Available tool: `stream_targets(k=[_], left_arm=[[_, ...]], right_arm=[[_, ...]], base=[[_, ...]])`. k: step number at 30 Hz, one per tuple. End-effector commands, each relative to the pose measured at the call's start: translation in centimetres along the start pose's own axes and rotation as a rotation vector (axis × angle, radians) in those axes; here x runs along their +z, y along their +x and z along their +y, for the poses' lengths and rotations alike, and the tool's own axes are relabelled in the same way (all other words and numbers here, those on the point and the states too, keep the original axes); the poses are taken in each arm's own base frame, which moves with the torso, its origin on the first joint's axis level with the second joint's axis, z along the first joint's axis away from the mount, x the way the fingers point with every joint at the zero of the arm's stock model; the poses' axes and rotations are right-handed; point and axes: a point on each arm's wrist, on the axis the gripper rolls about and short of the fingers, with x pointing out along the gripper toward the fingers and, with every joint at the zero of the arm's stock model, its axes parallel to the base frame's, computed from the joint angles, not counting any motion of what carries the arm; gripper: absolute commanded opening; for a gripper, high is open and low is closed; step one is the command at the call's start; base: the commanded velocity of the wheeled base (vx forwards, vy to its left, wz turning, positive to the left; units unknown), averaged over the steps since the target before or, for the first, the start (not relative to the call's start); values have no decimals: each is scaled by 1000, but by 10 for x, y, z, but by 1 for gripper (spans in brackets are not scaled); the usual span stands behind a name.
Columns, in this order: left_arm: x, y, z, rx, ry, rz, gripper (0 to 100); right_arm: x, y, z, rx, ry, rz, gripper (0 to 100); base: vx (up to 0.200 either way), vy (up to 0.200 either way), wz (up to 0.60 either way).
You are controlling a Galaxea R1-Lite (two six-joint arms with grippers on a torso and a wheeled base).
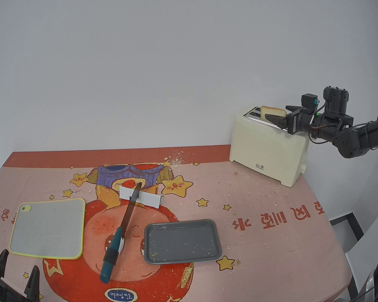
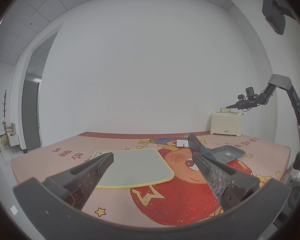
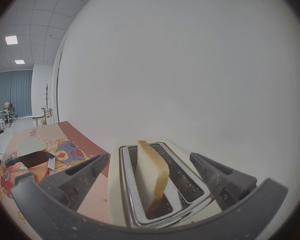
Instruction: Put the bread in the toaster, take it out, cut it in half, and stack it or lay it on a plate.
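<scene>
The bench point(image 1: 281, 240) carries the toaster point(image 1: 266, 156) at 2 o'clock. The right end effector point(image 1: 282, 114) hovers at the toaster's top, coming from 3 o'clock, released and spread. The left end effector point(image 1: 20, 260), also released, sits well apart at 7 o'clock. The bread point(image 1: 272, 113) stands on edge in 1 slot, straight ahead of the right fingers. Its lower part is hidden inside.

bread point(image 1: 271, 112) stands in the toaster point(image 1: 266, 152), right end effector point(image 1: 282, 115) beside it.
</scene>
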Motion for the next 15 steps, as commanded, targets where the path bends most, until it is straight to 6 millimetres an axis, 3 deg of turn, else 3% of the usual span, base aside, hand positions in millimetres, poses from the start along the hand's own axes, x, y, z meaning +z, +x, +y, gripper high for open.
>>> stream_targets(k=[1,15], left_arm=[[-5,1,0,0,0,19,100],[-5,1,0,0,0,19,100]], right_arm=[[-2,3,0,2,0,1,0],[-1,2,3,-3,-4,4,0]], base=[[0,0,0],[0,0,0]])
